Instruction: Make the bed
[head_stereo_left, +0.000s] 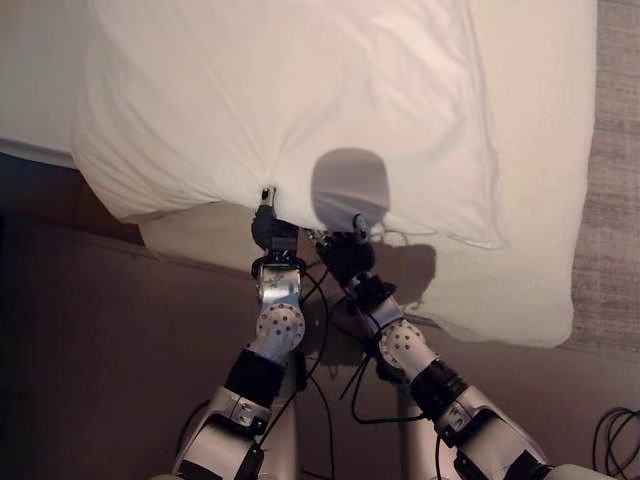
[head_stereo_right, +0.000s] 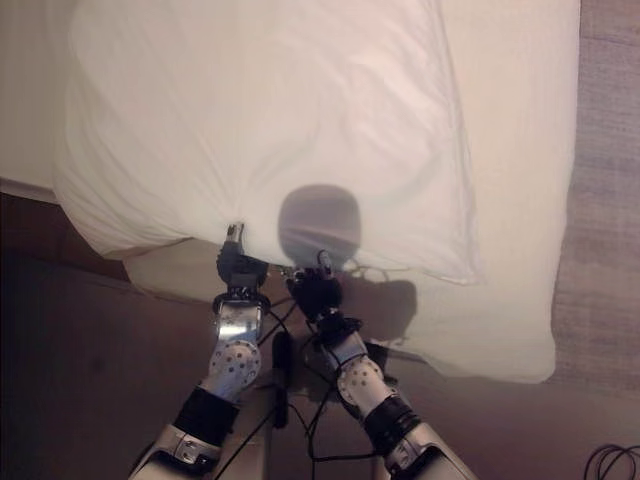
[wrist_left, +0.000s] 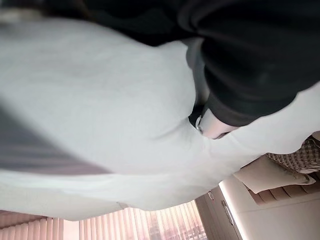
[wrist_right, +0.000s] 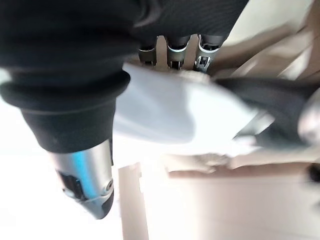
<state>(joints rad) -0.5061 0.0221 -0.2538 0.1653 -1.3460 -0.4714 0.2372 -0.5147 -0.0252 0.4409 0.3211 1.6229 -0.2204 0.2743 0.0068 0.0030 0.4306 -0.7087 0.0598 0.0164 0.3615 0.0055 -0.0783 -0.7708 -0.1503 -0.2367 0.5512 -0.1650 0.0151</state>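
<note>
The left hand and the right hand meet side by side at the near edge of the pillow. Fabric gathers into creases where the left hand meets it, and the fingers are closed, gripping the cloth. In the right wrist view the right hand's fingers are open above a white fold of the pillow, with the thumb wide open, not pinching it.

The bed, the largest item, carries a white sheet. The pillow lies on it, its near edge overhanging the bed's near side. A second pillow lies beneath and to the right.

Holding one edge with both hands would probably allow the pillow to be lifted or dragged into position.
</note>
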